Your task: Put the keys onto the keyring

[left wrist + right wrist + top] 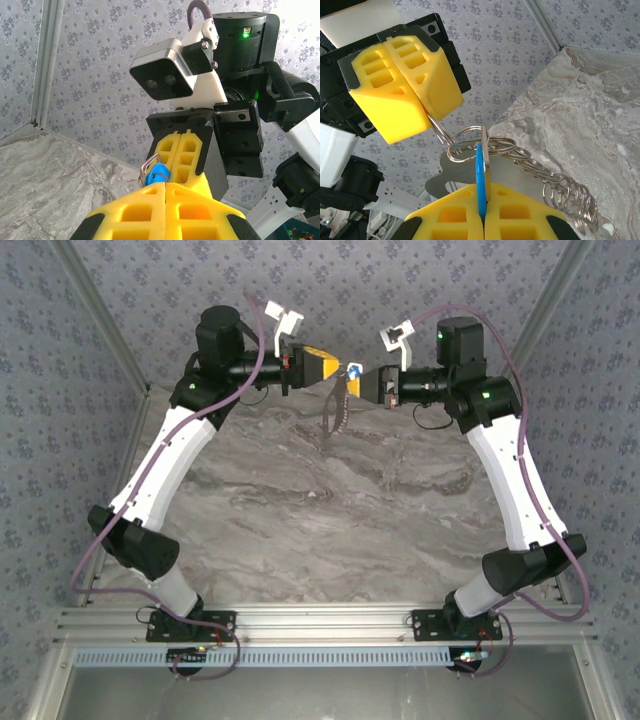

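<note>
1. Nearest, right wrist view: right pincer [483, 200]. Its yellow fingers [525, 217] are closed pad-to-pad, clamping the key [480, 167] in the seam.
2. Key pos.: edge-on and upright, lower part buried between the pads, upper part standing clear of the tips. Appearance: bright blue plastic head w/ a thin pale metal strip along its upper right edge.
3. Behind the key and out to both sides of it: large flat grey strap loop [447, 177], touching the rings. ID cannot be told.
4. Keyring [565, 192]: chain of pale wire split rings. It starts at the key head and trails to the lower right beside the right pincer. Whether its free end touches the worktop [600, 100] cannot be told.
5. Beyond, upper left: left pincer [422, 107]. Yellow fingers closed, tip nipping one wire ring of the keyring. That ring links w/ the rings bunched at the key head.
6. Left wrist view: the blue head sits just beyond the left pincer's tip, between the two pincers, w/ a wire loop on its left.
7. Top view: the pincers meet tip-to-tip over the far part of the grey marble worktop. The key shows as a blue spot at the junction, and the keyring hangs below it.
8. Farthest: patterned wall [485, 30].
</note>
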You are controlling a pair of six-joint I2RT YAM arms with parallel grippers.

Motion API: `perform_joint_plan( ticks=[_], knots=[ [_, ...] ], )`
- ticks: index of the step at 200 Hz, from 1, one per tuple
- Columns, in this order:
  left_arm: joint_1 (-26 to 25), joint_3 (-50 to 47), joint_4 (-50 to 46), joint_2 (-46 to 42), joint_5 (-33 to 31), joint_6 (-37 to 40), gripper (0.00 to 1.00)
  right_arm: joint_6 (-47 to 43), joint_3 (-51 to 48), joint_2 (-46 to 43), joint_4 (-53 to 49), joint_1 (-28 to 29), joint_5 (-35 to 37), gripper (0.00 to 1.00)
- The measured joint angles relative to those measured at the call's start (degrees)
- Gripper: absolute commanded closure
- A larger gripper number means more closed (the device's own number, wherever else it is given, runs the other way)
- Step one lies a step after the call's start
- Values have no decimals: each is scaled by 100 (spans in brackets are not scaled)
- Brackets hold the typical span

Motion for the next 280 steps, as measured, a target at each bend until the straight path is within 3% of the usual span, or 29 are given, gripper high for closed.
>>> perform_joint_plan(
  ticks=[208,237,280],
  knots=[
    [0,-101,-20,-13,-118,68,100,0,592,258,-92,50,-9,100],
    [0,-103,-79,-13,-225,116,78,0,592,319,-90,20,-31,100],
    [35,-284,-212,-46,-376,223,59,-22,501,354,-127,-7,-13,100]
  ],
)
